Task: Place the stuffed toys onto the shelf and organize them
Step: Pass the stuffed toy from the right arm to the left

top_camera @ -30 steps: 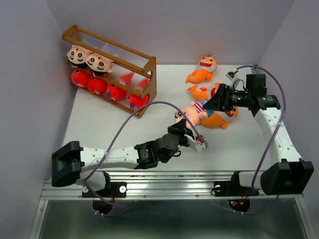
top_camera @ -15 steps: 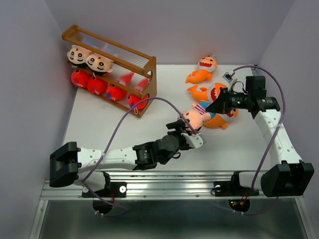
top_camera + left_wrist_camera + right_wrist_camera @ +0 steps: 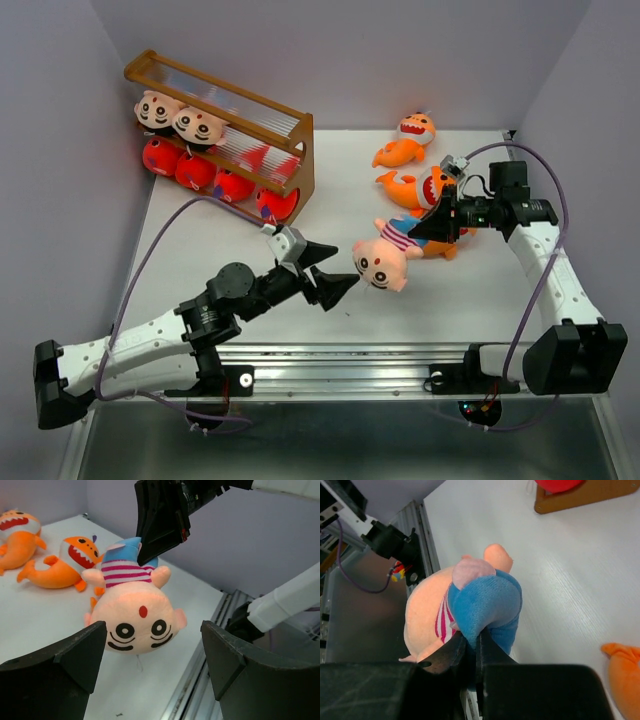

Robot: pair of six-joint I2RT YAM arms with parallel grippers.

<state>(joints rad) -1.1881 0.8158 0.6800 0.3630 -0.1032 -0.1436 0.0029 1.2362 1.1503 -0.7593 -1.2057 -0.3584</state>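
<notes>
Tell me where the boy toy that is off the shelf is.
Top view, right of centre: the right hand grips the boy toy by its blue trousers, between the open left hand and the orange sharks.

Open surface (image 3: 190,235) lies left, between the shelf (image 3: 306,165) and the spread left pincer (image 3: 343,266). Centre: the striped-shirt doll (image 3: 383,262), gripped by the right pincer (image 3: 422,225), blocks the gap. Far right: orange sharks (image 3: 405,140) crowd the surface.
</notes>
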